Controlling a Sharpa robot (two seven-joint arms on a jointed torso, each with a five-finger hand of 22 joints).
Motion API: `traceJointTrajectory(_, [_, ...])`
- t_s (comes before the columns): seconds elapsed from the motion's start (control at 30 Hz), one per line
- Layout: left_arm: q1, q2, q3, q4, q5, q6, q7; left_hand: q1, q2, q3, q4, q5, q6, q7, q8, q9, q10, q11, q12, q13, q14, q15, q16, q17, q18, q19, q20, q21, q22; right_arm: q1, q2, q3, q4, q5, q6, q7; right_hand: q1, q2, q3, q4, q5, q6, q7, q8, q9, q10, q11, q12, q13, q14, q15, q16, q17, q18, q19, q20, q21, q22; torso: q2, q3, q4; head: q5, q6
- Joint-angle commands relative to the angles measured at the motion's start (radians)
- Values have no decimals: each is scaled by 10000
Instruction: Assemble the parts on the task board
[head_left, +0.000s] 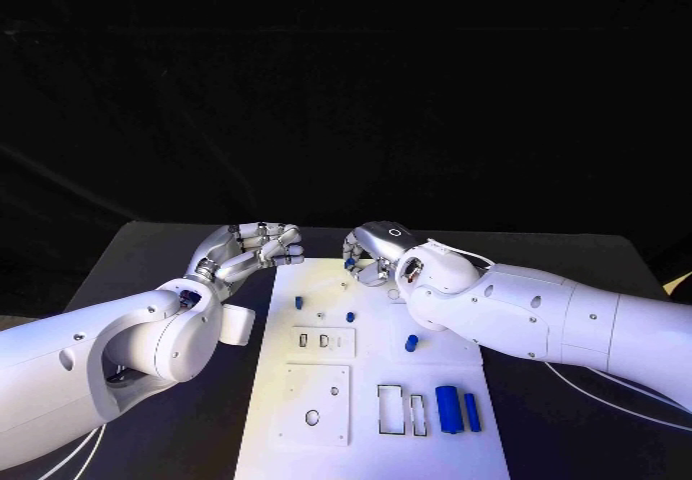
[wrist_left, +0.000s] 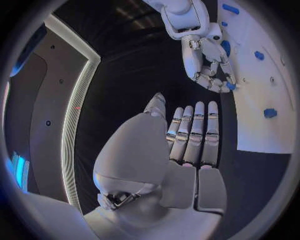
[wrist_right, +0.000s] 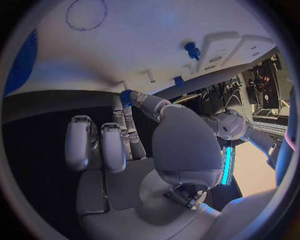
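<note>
While nothing is held by the left hand (head_left: 248, 252), its fingers are seen extended side by side in the left wrist view, hovering just off the far left corner of the task board (head_left: 317, 400). On the board, going rightward, a small blue peg (head_left: 299, 301) stands near the left edge, a second blue peg (head_left: 351, 316) stands toward the middle, and a short blue part (head_left: 411, 343) lies nearer the right edge; closer to the near edge a large blue cylinder (head_left: 449, 407) and a thinner blue cylinder (head_left: 472, 412) lie side by side, just right of two outlined rectangular recesses. Near the middle of the far edge of the board the right hand (head_left: 378, 258) is held low, and a small blue part (wrist_right: 127, 96) is pinched at its fingertips, as the right wrist view shows; whether this part already touches the board cannot be told. The parts are judged to be light, rigid plastic with smooth, rather slippery faces, unlikely to break but easily dropped or tipped. A hold across the sides of each piece, near its middle, is judged safest, with the end to be seated left free.
</note>
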Motion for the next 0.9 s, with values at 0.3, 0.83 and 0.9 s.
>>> traceJointTrajectory(0.3, [28, 16, 10, -46, 16, 119, 55, -16, 20, -67, 6, -57, -59, 138, -74, 20, -73, -20, -42, -17, -101, 3, -69, 15, 93, 38, 64, -42, -16, -75, -103, -54, 108, -245, 270, -200, 3, -96, 61, 15, -59, -15, -28, -31, 184, -64, 8, -20, 7, 451, 39, 48, -7, -143, -10, 63, -8, 14, 12, 9, 2, 25, 5])
traceJointTrajectory(0.83, [28, 18, 9, -118, 16, 136, 29, -15, 22, -76, 2, -64, -76, 144, -86, 24, -103, -22, -55, -20, -120, 8, -95, 22, 93, 38, 68, -53, -27, -77, -114, -54, 174, -268, 75, -256, -27, -129, 50, 28, -42, 1, -30, -26, 197, -40, 7, 2, 10, 452, 42, 60, 6, -147, 4, 70, 8, 43, 29, 4, 3, 32, 51])
traceJointTrajectory(0.9, [28, 17, 9, -118, 16, 137, 26, -15, 22, -76, 2, -64, -76, 144, -86, 24, -103, -22, -55, -20, -120, 8, -95, 22, 93, 38, 68, -53, -27, -77, -116, -54, 185, -266, 77, -252, -35, -138, 46, 31, -43, 0, -30, -27, 198, -39, 8, 4, 9, 452, 42, 62, 9, -147, 5, 71, 10, 46, 35, 3, 4, 33, 50])
